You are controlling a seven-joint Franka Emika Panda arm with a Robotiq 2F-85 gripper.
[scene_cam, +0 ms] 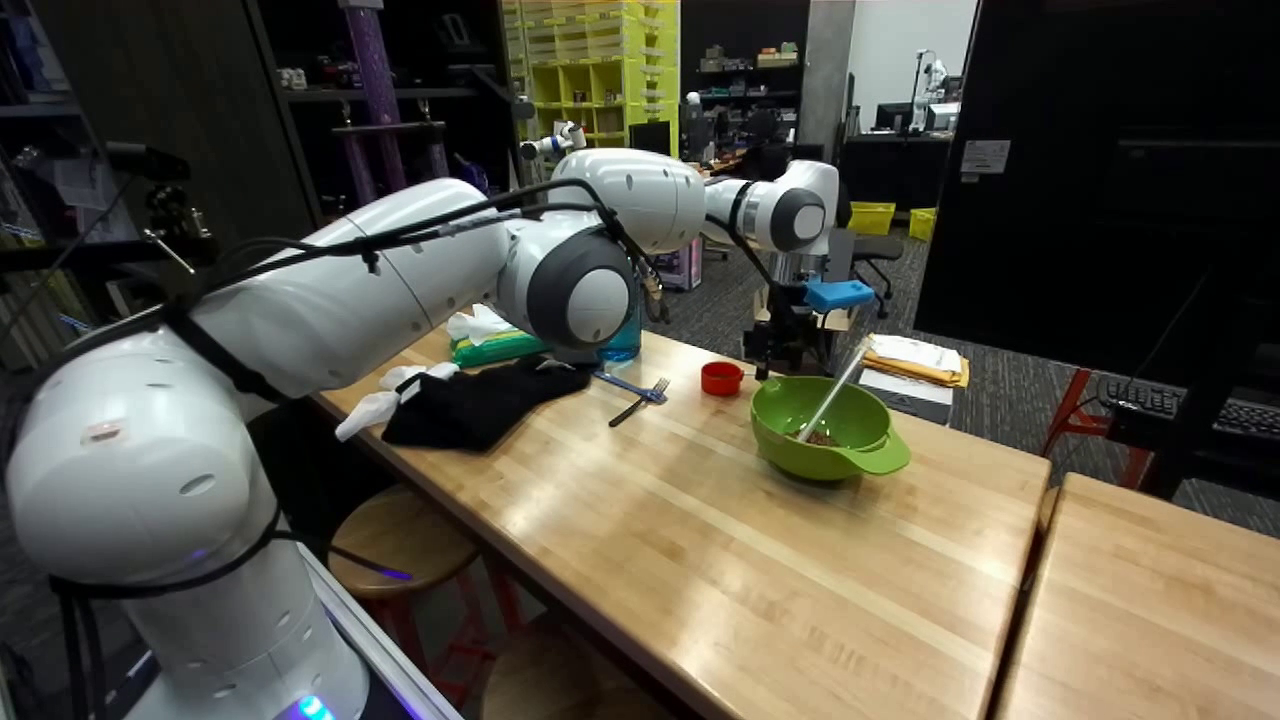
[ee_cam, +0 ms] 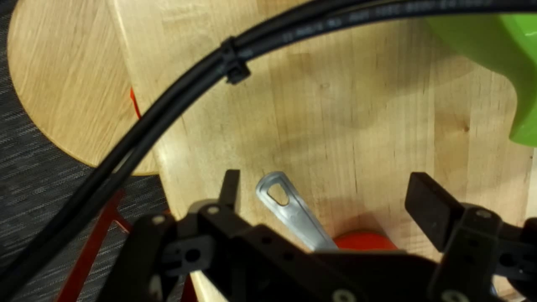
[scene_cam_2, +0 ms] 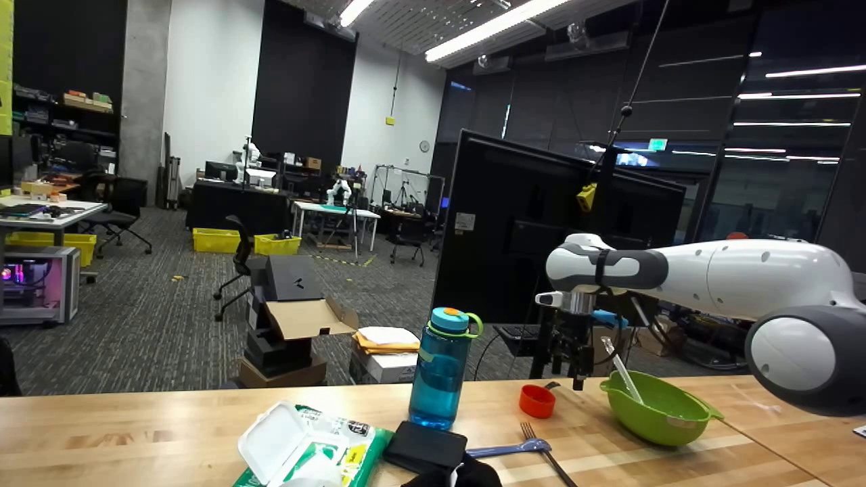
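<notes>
My gripper (ee_cam: 329, 195) hangs above the wooden table with its jaws wide apart and nothing held between them. Below it, in the wrist view, lies the grey metal handle (ee_cam: 298, 214) of a red measuring cup (ee_cam: 364, 241); the gripper's body hides most of the cup. The red cup (scene_cam: 721, 379) stands upright beside the gripper in both exterior views, the handle pointing towards the far edge. On the gripper's other side sits a green bowl (scene_cam_2: 666, 421) with a spout and a tab. A clear-handled utensil (scene_cam: 832, 392) leans in it over some brown bits.
A fork (scene_cam: 627, 411) and a blue utensil (scene_cam_2: 504, 449) lie crossed on the table. Nearby are a black cloth (scene_cam: 480, 400), a black flat item (scene_cam_2: 426, 446), a wipes pack (scene_cam_2: 369, 460) and a tall blue bottle (scene_cam_2: 440, 372). A stool (ee_cam: 63, 84) stands past the table edge.
</notes>
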